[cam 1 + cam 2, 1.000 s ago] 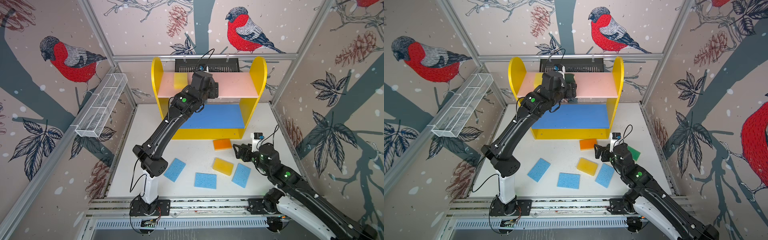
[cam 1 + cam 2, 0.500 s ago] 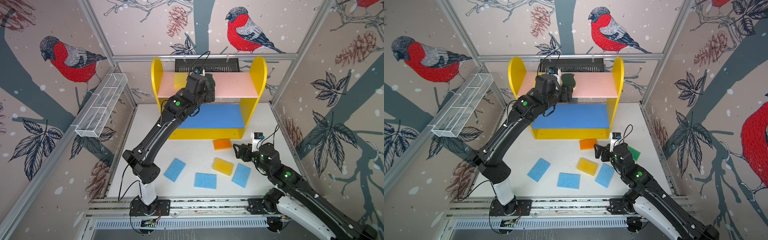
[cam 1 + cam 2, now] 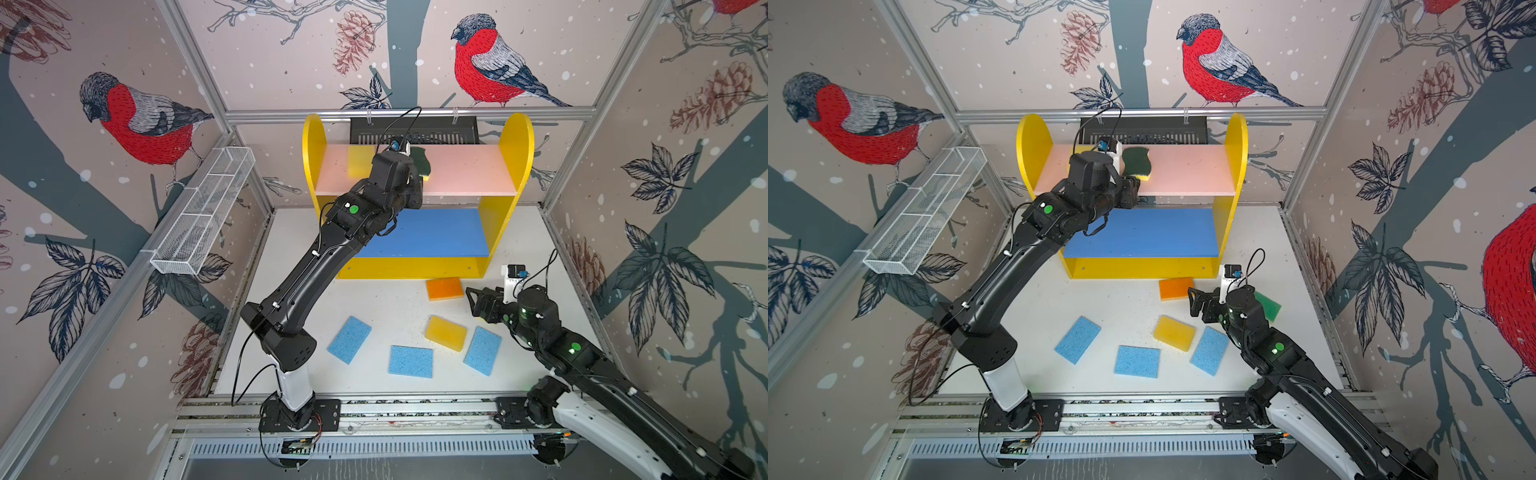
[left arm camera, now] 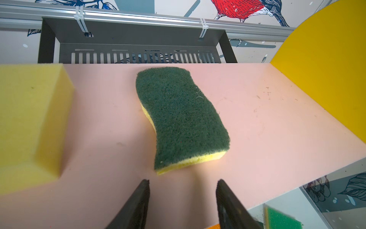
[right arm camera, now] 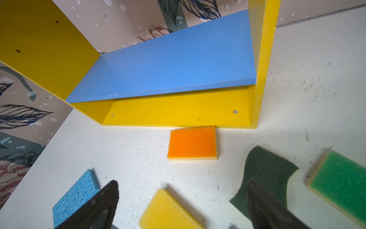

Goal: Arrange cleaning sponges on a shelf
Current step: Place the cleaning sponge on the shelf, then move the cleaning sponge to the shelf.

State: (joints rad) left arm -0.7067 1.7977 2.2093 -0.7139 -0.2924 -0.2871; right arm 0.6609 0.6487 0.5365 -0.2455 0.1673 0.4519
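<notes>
A wavy dark-green sponge (image 4: 182, 119) lies on the shelf's pink board (image 4: 267, 128); left tool (image 4: 182, 183) before it, jaws apart, empty; right tool (image 5: 182, 184) spread wide.

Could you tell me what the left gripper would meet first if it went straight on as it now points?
Most likely the wavy dark-green sponge lying on the pink upper board: in the left wrist view it sits just ahead of the left gripper, apart from its open jaws.

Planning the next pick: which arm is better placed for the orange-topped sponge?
Likely right: the right gripper, open, hangs near the orange-topped sponge; the left gripper is up at the pink board.
</notes>
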